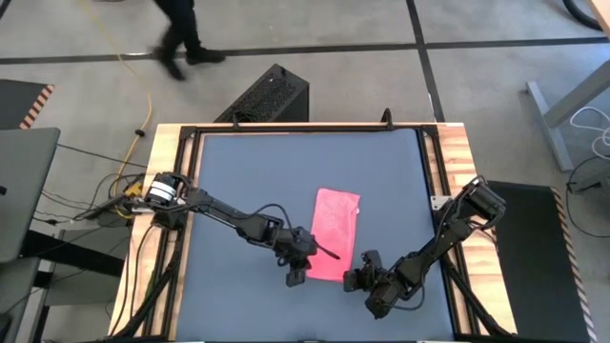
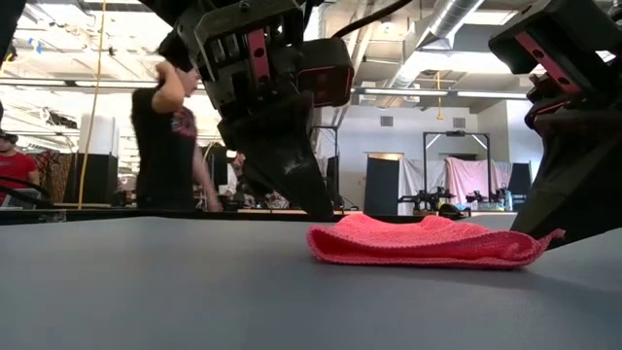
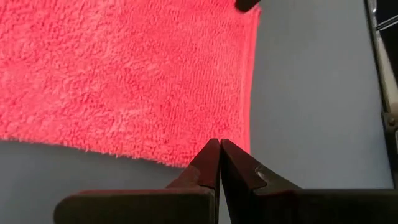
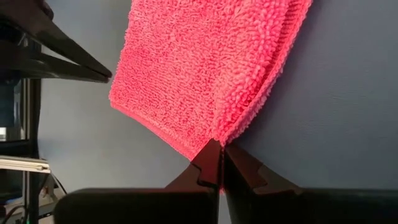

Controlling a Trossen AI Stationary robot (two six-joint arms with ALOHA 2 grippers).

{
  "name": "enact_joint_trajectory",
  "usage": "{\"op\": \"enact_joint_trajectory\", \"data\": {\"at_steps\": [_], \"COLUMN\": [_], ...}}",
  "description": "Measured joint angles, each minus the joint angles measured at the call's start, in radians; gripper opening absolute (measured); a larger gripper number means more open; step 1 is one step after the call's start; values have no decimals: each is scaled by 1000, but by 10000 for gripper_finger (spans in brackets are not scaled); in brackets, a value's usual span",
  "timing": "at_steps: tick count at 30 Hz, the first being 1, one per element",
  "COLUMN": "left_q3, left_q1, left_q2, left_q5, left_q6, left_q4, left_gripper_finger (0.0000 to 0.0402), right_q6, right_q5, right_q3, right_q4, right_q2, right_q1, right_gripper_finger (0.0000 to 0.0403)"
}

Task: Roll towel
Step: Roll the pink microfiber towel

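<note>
High view — towel (image 1: pixel 335 232) corner in right claw (image 1: pixel 355 279), left claw (image 1: pixel 329 252) beside.

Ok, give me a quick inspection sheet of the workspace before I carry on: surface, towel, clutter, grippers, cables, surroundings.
Surface: dark grey tabletop inside a wooden frame, flat.
Job's things: pink towel lies as a folded strip near the table's middle, not yet rolled.
Clutter: nothing seen on the tabletop besides the towel.
Grippers: left gripper shut, empty, tips at the towel's near edge; right gripper shut on the towel's corner, at its other near corner.
Cables: yellow cable on the floor beside the left arm's base; white cables by the desk on the right.
Surroundings: a person walks behind the table; black box at the far edge.
</note>
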Motion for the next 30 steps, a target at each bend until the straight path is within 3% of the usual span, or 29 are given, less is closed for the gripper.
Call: {"op": "enact_joint_trajectory", "data": {"at_steps": [7,19,26,30], "left_q3": [3,7,8,8], "left_q1": [2,-15,-14,-14], "left_q2": [77,114,115,116], "left_q5": [108,102,124,126], "left_q6": [-95,-160,-158,-157], "left_q4": [56,61,47,46], "left_gripper_finger": [0,0,0,0], "right_q6": [0,-32,24,11], "right_q5": [1,-4,4,-89], "right_q3": [0,0,0,0], "right_q4": [11,29,-224,-293], "right_q2": [0,-29,-146,-174], "right_q1": [-1,8,39,22], "right_gripper_finger": [36,36,36,36]}}
